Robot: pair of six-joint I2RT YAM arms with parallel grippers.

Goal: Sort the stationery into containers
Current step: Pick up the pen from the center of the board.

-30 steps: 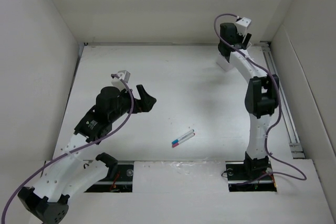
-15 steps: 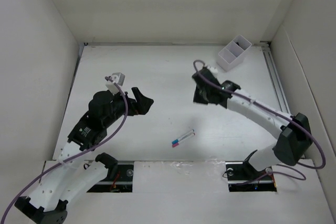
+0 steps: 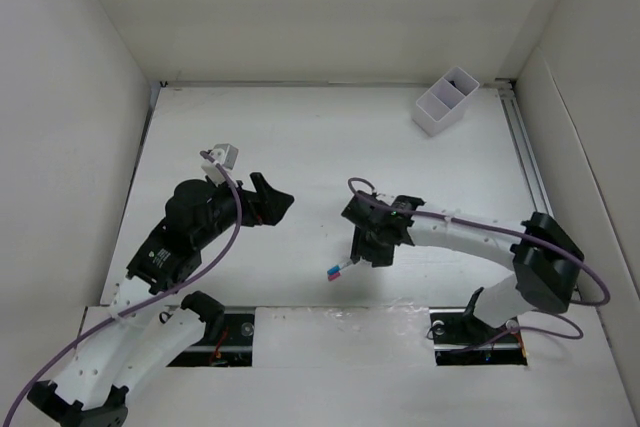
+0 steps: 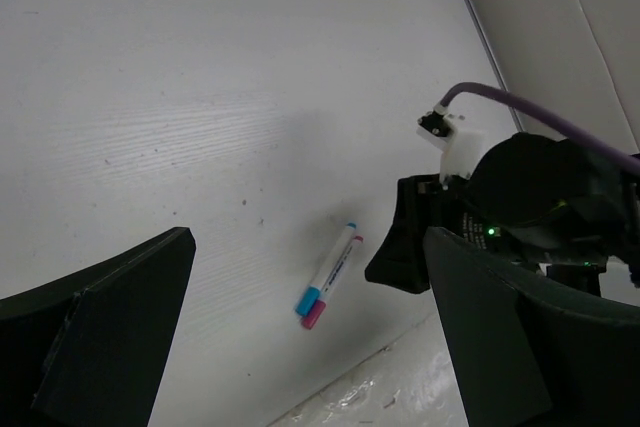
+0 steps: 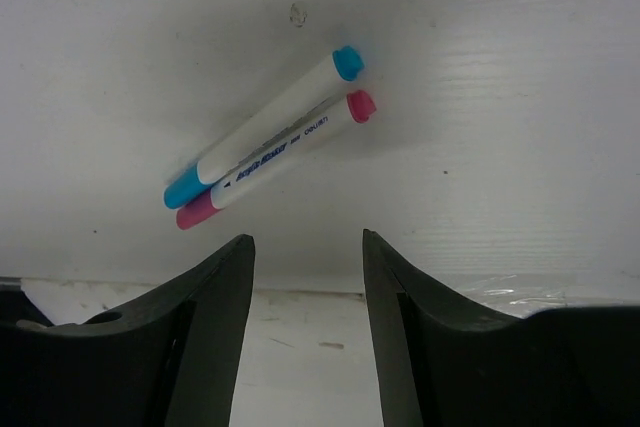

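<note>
Two white pens lie side by side on the table, one with blue ends (image 5: 262,127), one with pink ends (image 5: 272,161). They show in the left wrist view (image 4: 328,274), and their near tips show in the top view (image 3: 334,271). My right gripper (image 3: 376,250) hovers over them, open and empty; in its wrist view its fingertips (image 5: 306,247) stand just near of the pens. My left gripper (image 3: 272,199) is open and empty, apart to the left. The white three-compartment box (image 3: 446,101) stands at the far right.
White walls close the table on the left, back and right. A rail (image 3: 535,182) runs along the right edge. The table's near edge with the mounting plate (image 3: 340,327) lies just near of the pens.
My right arm has swung from the box at the far right down to the middle near side, over the two pens. My left gripper has shifted slightly.
</note>
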